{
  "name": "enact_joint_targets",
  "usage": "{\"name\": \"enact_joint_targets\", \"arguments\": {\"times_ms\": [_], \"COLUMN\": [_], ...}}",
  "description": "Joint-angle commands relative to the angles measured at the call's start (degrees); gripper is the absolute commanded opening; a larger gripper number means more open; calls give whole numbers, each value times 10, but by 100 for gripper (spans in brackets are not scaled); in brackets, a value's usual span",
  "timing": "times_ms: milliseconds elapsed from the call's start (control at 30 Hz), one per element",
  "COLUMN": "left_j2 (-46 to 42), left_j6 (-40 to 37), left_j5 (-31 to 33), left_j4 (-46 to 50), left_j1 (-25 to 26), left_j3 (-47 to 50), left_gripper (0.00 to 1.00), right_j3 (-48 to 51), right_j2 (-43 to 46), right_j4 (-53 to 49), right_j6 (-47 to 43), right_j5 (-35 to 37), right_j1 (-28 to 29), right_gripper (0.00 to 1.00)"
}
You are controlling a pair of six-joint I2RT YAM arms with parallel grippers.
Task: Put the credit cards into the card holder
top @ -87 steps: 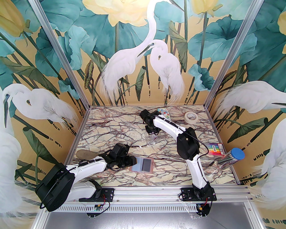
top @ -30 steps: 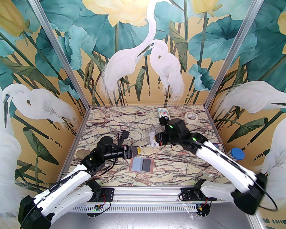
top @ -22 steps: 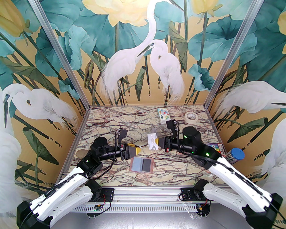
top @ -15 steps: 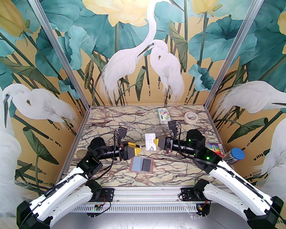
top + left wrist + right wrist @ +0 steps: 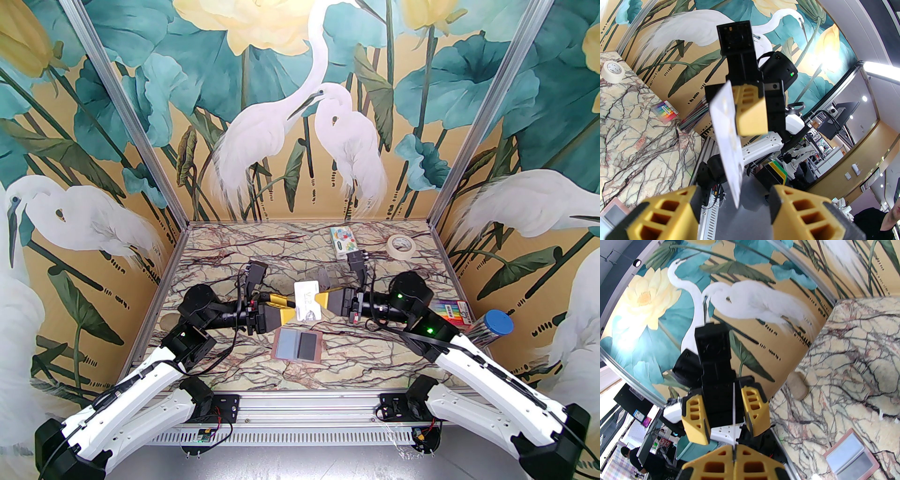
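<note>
A white credit card (image 5: pixel 307 300) hangs on edge above the table's middle, with my right gripper (image 5: pixel 322 300) shut on its right end. My left gripper (image 5: pixel 287 313) faces it from the left, open, and the card's free end sits between its yellow fingers (image 5: pixel 754 408) without a visible grip. In the left wrist view the card (image 5: pixel 726 138) dips between my own fingers (image 5: pixel 663 218). The dusty-pink card holder (image 5: pixel 319 349) lies open on the table just in front of both grippers, with a pale blue card (image 5: pixel 286 343) and a black card (image 5: pixel 308 346) on it.
A colourful tissue pack (image 5: pixel 343 240) and a tape roll (image 5: pixel 401 245) lie at the back. A marker pack (image 5: pixel 452 311) and a clear tube with a blue cap (image 5: pixel 494 326) sit at the right edge. A beige pebble (image 5: pixel 798 387) lies at the left.
The right arm carried the white card from the back to the middle and then leftward. The left arm rose to meet it. The card's end now sits between the left fingers, which have narrowed.
</note>
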State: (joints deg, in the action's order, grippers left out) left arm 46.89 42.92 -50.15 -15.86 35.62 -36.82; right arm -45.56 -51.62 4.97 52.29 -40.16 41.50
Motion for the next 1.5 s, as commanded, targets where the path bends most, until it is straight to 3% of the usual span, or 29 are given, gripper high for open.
{"name": "enact_joint_targets", "arguments": {"times_ms": [0, 233, 433, 467, 567, 667, 867, 1467], "left_j2": [2, -1, -1, 0, 4, 10, 16, 25], "left_j6": [8, 13, 21, 21, 20, 21, 30, 40], "left_j5": [-17, -11, -5, -4, -9, -27, -64, -71], "left_j4": [-11, -10, -16, -12, -5, -7, -3, 7], "left_j1": [-3, -2, -2, -2, -2, -2, -2, -2], "left_j3": [-9, -9, -5, -7, -11, -12, -12, -12], "left_gripper": [46, 27, 0, 0, 0, 0, 0, 0], "right_j3": [-7, -6, -7, -8, -16, -27, -28, -28], "right_j2": [-8, -12, -14, -14, -15, -7, 8, 7], "right_j4": [3, 7, 4, 1, -22, -62, -75, -74], "right_j6": [-11, -15, -15, -17, -35, -70, -92, -96], "right_j5": [-5, 4, 0, -1, -22, -39, -64, -75], "right_j1": [12, 17, 19, 20, 20, 20, 20, 22], "right_gripper": [0, 0, 0, 0, 27, 30, 24, 5]}}
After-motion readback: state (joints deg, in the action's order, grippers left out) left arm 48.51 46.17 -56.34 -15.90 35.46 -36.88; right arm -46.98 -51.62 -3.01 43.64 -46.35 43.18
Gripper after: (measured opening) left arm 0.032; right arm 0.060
